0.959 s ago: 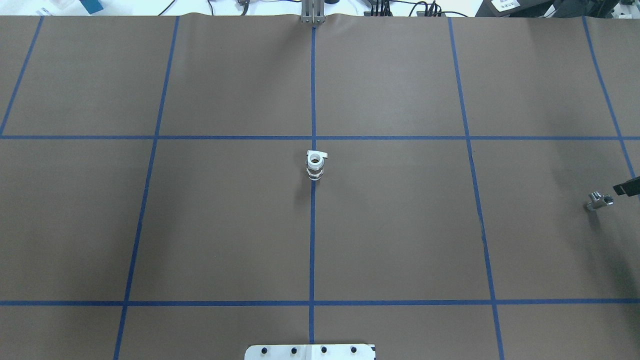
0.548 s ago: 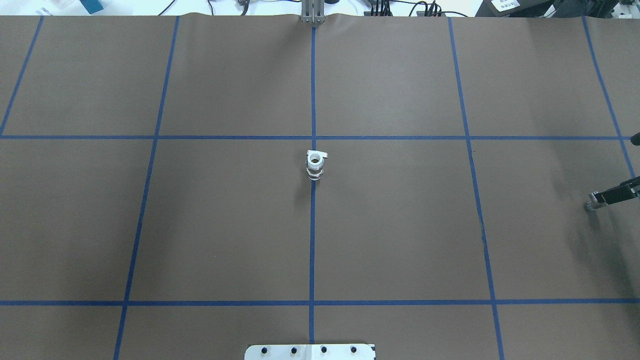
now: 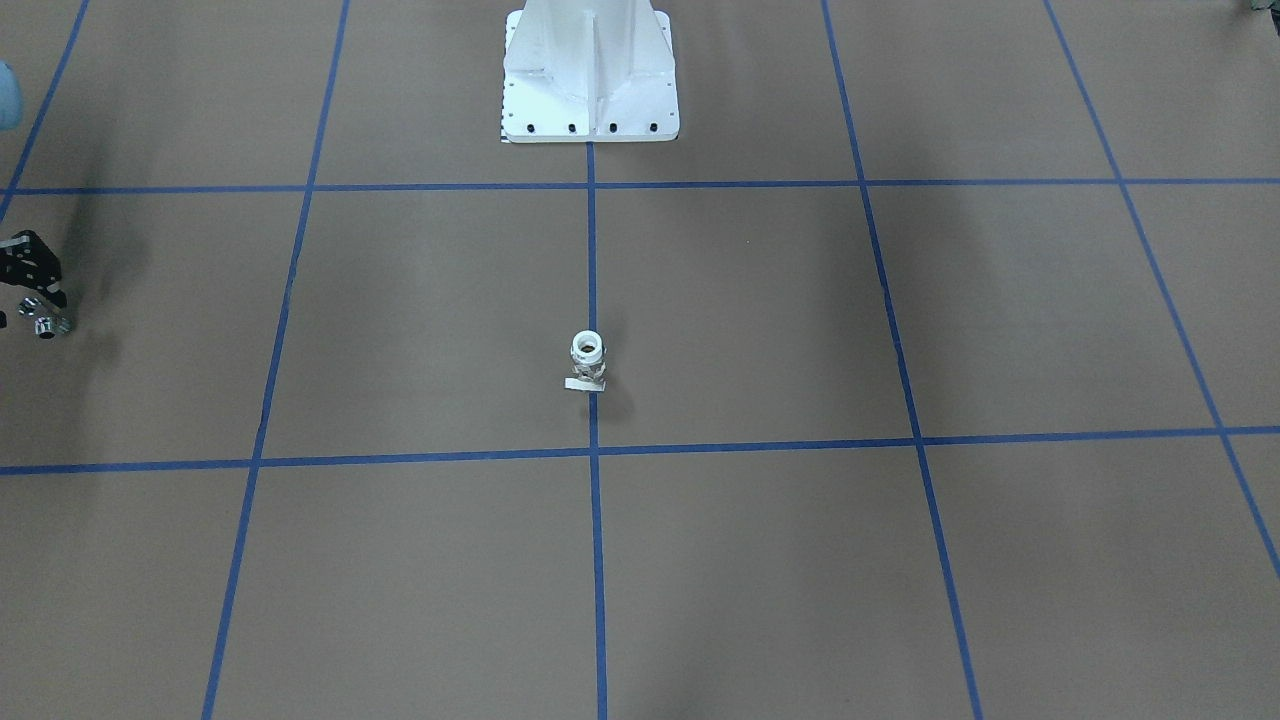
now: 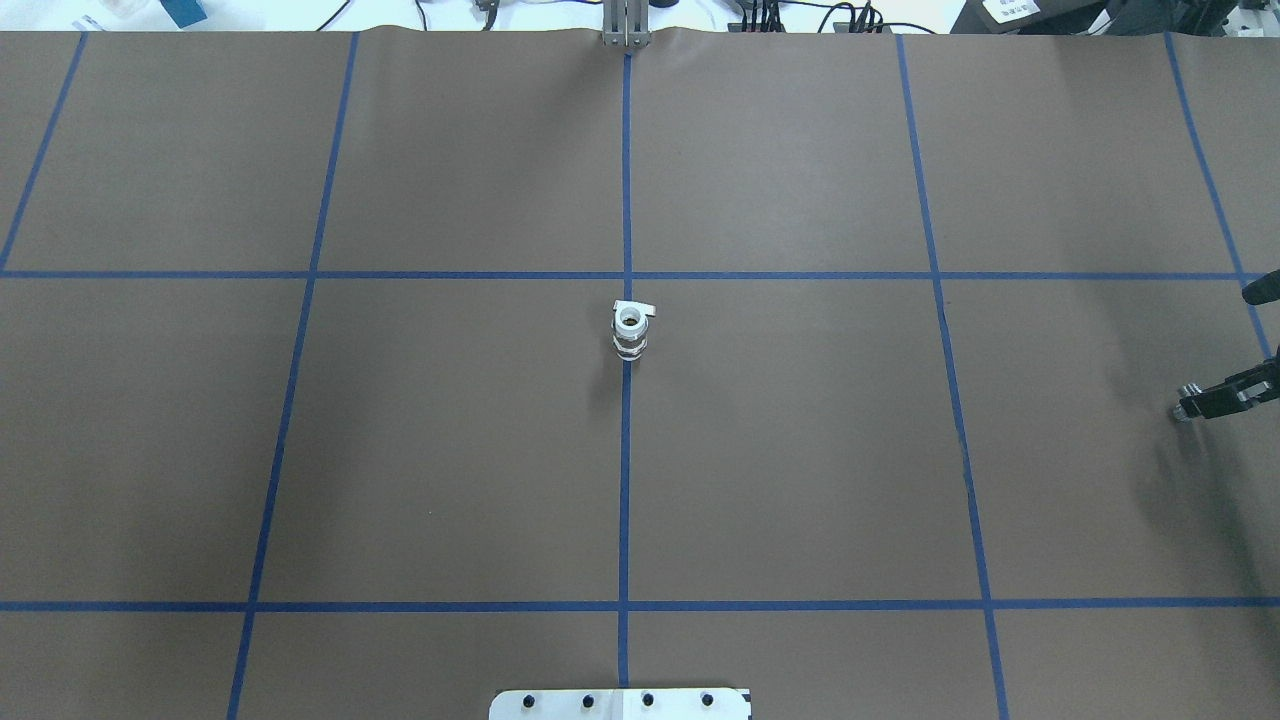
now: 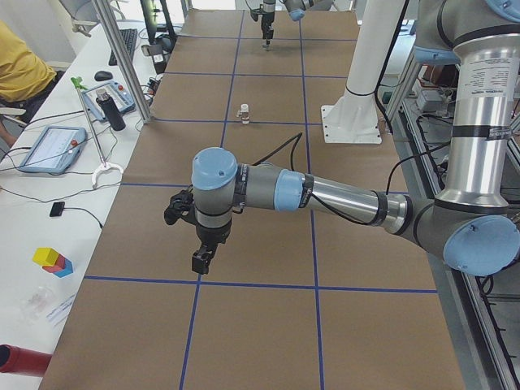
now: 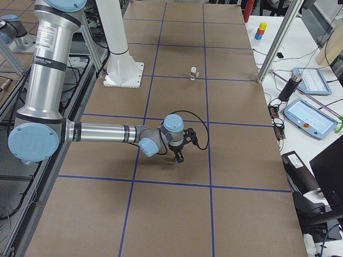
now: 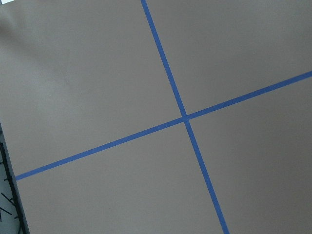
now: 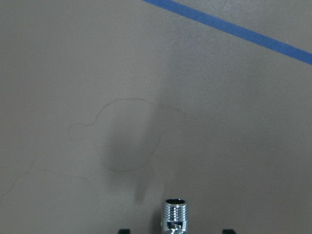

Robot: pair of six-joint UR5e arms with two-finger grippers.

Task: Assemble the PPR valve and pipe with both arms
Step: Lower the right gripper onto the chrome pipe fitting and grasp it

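Right tool (image 4: 1200, 405), jaws wide, straddles the pipe (image 8: 175, 214) on the tabletop (image 4: 800, 450), well apart from the valve (image 4: 630, 332), ready to grip.

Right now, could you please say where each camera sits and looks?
Left end: along table; grey tubular left arm near.
Right end: likewise; right arm near.
Front: faces white pedestal base.
Overhead: behind robot, downward; base edge.
Left wrist: over blue tape cross.
Right wrist: over chrome threaded pipe.
Front, overhead share white-ringed chrome valve.
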